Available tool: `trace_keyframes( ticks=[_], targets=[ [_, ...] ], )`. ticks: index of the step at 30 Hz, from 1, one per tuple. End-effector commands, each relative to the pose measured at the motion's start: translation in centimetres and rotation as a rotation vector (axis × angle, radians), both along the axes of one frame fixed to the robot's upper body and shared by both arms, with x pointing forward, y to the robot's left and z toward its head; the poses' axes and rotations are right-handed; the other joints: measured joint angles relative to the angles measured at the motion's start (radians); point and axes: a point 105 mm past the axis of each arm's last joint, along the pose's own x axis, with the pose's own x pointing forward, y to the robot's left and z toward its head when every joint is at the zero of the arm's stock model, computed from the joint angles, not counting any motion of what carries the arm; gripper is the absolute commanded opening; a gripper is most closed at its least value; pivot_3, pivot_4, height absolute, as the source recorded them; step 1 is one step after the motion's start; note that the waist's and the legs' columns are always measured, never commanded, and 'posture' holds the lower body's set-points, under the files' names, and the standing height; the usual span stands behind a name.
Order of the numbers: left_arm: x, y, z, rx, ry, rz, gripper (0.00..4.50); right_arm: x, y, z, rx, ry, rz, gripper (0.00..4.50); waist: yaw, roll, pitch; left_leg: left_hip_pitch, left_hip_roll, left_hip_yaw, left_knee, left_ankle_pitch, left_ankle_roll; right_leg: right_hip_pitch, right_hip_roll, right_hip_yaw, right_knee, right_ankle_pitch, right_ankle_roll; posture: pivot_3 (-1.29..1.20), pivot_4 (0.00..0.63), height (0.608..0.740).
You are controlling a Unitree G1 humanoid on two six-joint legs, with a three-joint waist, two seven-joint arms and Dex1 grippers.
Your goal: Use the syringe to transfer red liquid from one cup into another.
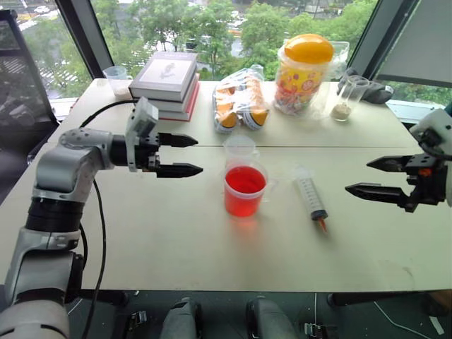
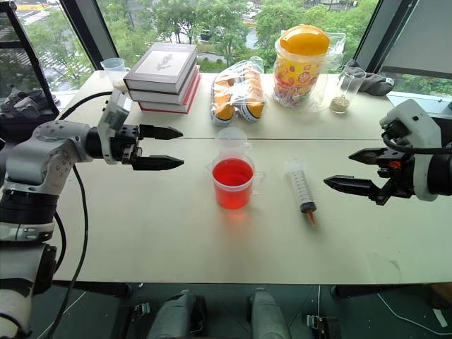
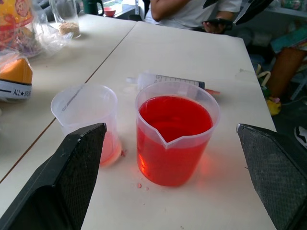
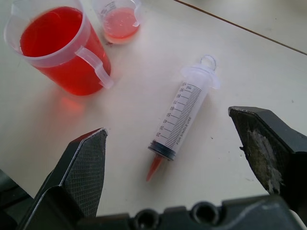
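The wide clear cup (image 1: 245, 189) holding red liquid (image 1: 245, 180) stands mid-table. Just behind it is the smaller clear cup (image 1: 239, 147), showing a thin pink-red layer at its bottom in the right wrist view (image 4: 118, 21). The syringe (image 1: 310, 199) lies flat to the right of the red cup, orange tip toward the table's front edge, plunger ring at the far end. My left gripper (image 1: 181, 155) hovers open, left of the cups, pointing at them. My right gripper (image 1: 369, 177) hovers open, right of the syringe, with nothing between its fingers.
Along the far side stand a stack of books (image 1: 167, 81), bagged shoes (image 1: 240, 100), a yellow-lidded jar (image 1: 302, 73), a glass with beige grains (image 1: 344, 99) and a cup with white powder (image 1: 117, 79). A person sits beyond the table's right end (image 3: 192, 12).
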Motion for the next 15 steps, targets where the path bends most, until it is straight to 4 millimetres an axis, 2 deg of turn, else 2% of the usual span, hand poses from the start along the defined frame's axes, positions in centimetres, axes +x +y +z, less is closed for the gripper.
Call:
trace_keyframes(
  ticks=[1, 6, 15],
  targets=[
    [-0.4, -0.2, 1.2, -0.037, -0.04, -0.014, 4.5, 0.2, -0.2, 0.9, -0.026, -0.046, -0.005, 4.45, 0.0, 0.0, 0.0, 0.0, 0.0, 0.0, 0.0, 0.0, 0.0, 0.0, 0.0, 0.0, 0.0, 0.0, 0.0, 0.0, 0.15, 0.74],
    [-0.4, -0.8, 1.9, -0.082, -0.039, -0.03, 4.5, 0.5, -0.5, 1.0, -0.032, -0.046, -0.014, 4.45, -0.001, 0.0, 0.0, 0.0, 0.0, 0.0, 0.0, 0.0, 0.0, 0.0, 0.0, 0.0, 0.0, 0.0, 0.0, 0.0, 0.15, 0.74],
    [0.1, -1.8, 1.2, -0.08, -0.043, -0.033, 4.5, 0.7, -1.2, 1.0, -0.04, -0.022, -0.053, 4.45, 0.0, 0.0, 0.0, 0.0, 0.0, 0.0, 0.0, 0.0, 0.0, 0.0, 0.0, 0.0, 0.0, 0.001, 0.001, 0.0, 0.15, 0.74]
  ],
)
